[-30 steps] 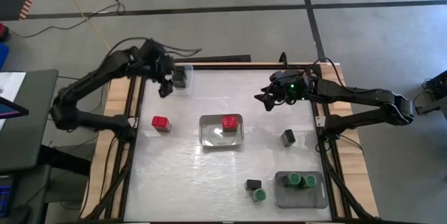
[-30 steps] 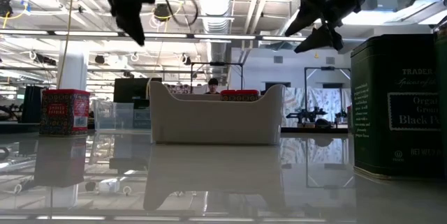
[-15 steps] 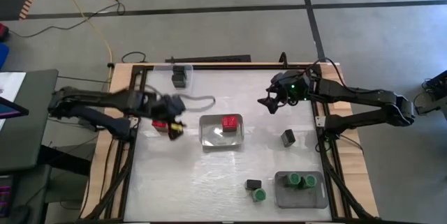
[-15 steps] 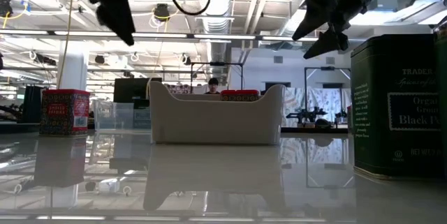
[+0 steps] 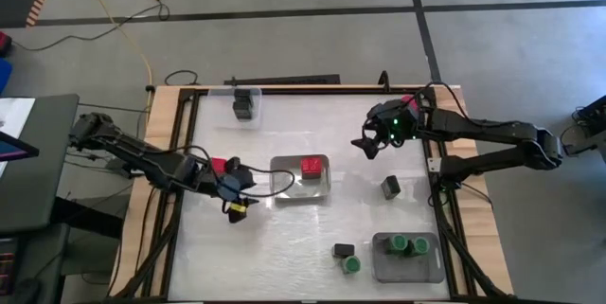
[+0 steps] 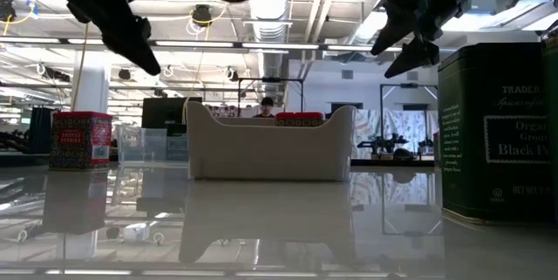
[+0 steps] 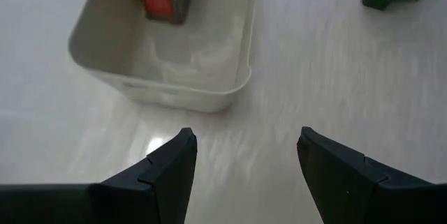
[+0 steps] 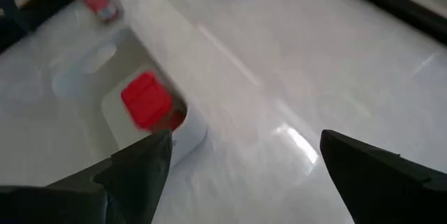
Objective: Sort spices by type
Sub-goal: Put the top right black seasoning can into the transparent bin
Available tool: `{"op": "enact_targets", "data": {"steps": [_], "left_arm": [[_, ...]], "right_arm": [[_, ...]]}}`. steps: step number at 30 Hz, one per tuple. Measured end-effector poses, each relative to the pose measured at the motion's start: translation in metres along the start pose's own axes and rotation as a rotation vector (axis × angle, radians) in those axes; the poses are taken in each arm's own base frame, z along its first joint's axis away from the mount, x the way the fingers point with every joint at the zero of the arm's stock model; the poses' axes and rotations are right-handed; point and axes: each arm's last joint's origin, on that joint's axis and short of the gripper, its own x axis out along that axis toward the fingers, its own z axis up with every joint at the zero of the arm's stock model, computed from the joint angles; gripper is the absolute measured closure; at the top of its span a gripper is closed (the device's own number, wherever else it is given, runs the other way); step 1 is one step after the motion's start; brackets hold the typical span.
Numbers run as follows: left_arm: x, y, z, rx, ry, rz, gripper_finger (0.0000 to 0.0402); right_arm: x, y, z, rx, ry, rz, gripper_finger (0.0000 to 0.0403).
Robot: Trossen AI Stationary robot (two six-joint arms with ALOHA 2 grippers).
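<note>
My left gripper [image 5: 240, 187] hovers open and empty above the table, just left of the middle tray [image 5: 284, 188]. It is beside a loose red spice [image 5: 218, 164]. That tray [image 7: 234, 77] holds one red spice [image 5: 311, 165]. My right gripper [image 5: 365, 144] hangs open and empty in the air to the right of and beyond the tray. It looks down on the red spice [image 8: 147, 100] in the tray. Two black spices [image 5: 391, 187] [image 5: 343, 249] and a green spice [image 5: 351, 265] stand loose on the table.
A grey tray [image 5: 383, 268] at the near right holds two green spices [image 5: 409, 243]. A clear tray [image 5: 256, 105] at the far left holds black spices [image 5: 244, 105]. In the low view a black tin [image 6: 497, 132] stands close at the right. The near-left table surface [image 5: 256, 257] is bare.
My left gripper has swung from the far-left tray toward the table's near edge and down, past the loose red spice. It now stands just left of the middle tray, still open. My right gripper has hardly moved.
</note>
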Motion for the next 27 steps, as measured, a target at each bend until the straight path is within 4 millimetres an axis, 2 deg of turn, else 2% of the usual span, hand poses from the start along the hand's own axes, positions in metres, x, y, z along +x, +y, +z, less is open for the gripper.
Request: {"op": "enact_targets", "data": {"steps": [7,10,15,18,22,27], "left_arm": [[-0.022,0.005,-0.006,0.037,-0.042,0.077,0.0164],[-0.038,0.012,-0.007,0.068,-0.059,0.068,0.0164],[-0.060,0.022,-0.011,0.121,-0.152,-0.015,0.0164],[-0.062,0.028,-0.022,0.101,-0.182,-0.083,0.0164],[-0.054,0.031,-0.034,0.091,-0.193,-0.096,0.0164],[-0.045,0.033,-0.044,0.089,-0.149,-0.087,0.0164]], "right_arm": [[-0.014,0.012,-0.012,0.100,0.120,-0.161,0.0026],[-0.023,0.014,-0.010,0.238,0.150,-0.194,0.0032],[-0.034,0.016,-0.015,0.340,0.213,-0.260,0.0047],[-0.041,0.016,-0.024,0.387,0.305,-0.345,0.0057],[-0.046,0.018,-0.041,0.427,0.462,-0.457,0.0066],[-0.040,0.033,-0.052,0.447,0.541,-0.478,0.0067]]}}
